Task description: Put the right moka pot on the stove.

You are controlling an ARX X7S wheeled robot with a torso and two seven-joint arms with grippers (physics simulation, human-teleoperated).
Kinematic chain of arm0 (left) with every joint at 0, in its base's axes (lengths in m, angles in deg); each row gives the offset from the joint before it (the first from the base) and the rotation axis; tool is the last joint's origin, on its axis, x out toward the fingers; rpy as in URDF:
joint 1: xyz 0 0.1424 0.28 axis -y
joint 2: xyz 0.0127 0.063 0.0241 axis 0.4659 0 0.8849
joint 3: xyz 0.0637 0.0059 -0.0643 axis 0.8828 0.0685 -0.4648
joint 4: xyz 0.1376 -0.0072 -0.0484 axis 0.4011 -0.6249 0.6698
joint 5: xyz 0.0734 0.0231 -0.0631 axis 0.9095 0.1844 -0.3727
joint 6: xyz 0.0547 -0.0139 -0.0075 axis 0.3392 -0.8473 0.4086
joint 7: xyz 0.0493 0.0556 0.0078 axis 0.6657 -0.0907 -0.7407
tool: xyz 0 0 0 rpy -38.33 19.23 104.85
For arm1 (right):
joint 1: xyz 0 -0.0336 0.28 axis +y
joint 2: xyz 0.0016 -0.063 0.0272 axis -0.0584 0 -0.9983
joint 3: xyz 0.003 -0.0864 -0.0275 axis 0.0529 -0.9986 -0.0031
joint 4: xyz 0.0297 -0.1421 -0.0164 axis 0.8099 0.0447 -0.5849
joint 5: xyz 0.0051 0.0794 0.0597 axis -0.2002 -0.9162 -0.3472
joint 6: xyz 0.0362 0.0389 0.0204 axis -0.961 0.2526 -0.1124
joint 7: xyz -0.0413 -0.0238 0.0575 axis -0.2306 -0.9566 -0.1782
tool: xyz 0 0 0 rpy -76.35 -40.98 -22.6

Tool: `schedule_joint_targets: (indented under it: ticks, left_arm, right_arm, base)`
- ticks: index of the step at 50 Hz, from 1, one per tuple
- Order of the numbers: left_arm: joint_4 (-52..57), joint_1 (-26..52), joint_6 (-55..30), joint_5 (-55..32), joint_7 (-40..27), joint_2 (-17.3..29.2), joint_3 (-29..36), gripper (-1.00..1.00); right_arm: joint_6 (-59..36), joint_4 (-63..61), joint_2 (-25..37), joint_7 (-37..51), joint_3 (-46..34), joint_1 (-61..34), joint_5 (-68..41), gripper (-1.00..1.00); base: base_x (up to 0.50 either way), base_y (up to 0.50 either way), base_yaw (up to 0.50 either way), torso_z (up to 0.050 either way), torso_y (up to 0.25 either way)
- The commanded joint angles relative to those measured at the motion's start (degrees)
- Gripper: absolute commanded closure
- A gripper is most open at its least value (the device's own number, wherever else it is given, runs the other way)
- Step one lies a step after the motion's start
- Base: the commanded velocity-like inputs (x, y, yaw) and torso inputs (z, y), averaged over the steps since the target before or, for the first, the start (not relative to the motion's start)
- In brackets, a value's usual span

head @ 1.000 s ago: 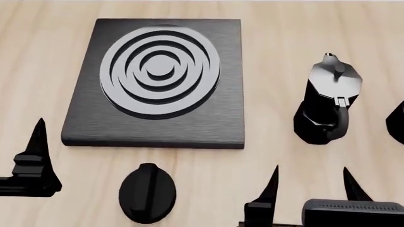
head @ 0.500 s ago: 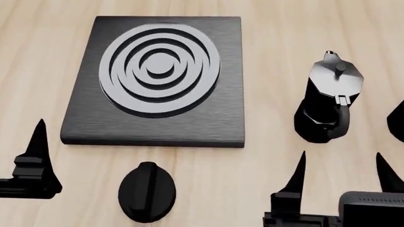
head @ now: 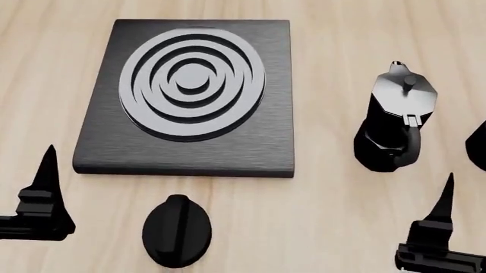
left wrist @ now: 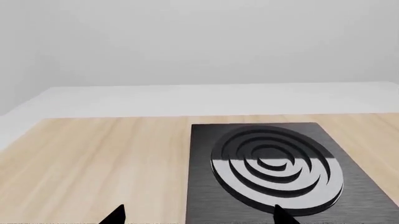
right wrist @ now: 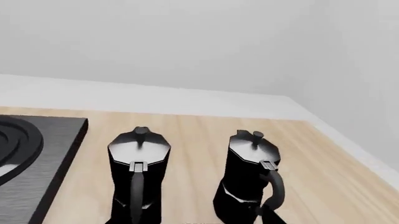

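The stove (head: 186, 96) lies flat on the wooden table (head: 334, 34), filling the head view from about 9 to 12 o'clock, its silver burner rings (head: 191, 84) bare. A black oval knob (head: 176, 230) sits on the table just off the stove's near edge, at about 7 o'clock in that view.

Two matching moka pots stand upright on the table at the stove's 3 o'clock side, apart from it and from each other. In the right wrist view the right pot (right wrist: 249, 179) stands beside its twin (right wrist: 138, 170), which is the one nearer the stove's edge. Both have their handles turned toward the camera and their grey lids closed. In the head view the twin (head: 395, 119) is in full sight, while the right pot (head: 478, 147) shows only as a dark sliver cut by the frame edge at 3 o'clock.

The right gripper (head: 456, 227) hangs low at about 5 o'clock in the head view, short of both pots and touching neither. Only one pointed finger (head: 443, 205) shows, so I cannot tell how its jaws stand.

The left gripper (left wrist: 196, 215) is spread wide and empty: its two tips show well apart in the left wrist view, looking over the stove's near edge. In the head view its finger (head: 45, 176) stands at 8 o'clock, clear of the stove.
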Motion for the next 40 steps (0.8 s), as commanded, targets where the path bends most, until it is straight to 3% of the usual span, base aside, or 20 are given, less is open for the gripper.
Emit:
schedule_joint_targets:
  ticks: [1,15,40]
  left_arm:
    - [0.13,0.28,-0.54,-0.71,-0.56,0.16,-0.15,-1.0]
    - [0.33,0.31,-0.56,-1.22,-0.84,0.36,-0.11,-1.0]
    - [-0.03,0.7,-0.56,-1.82,-0.8,0.76,0.52,-1.0]
  right_arm:
    - [0.2,1.55,1.46,-1.36,6.25,1.92,-3.03,-1.0]
    - [-1.36,4.29,4.59,-3.11,10.58,1.61,-5.75,-1.0]
    - [2.3,17.46,5.54,-8.62,9.15,-2.27,-4.21,-1.0]
  base:
    - [0.0,0.0,0.0,0.0,0.0]
    - [0.0,0.0,0.0,0.0,0.0]
    - [0.0,0.0,0.0,0.0,0.0]
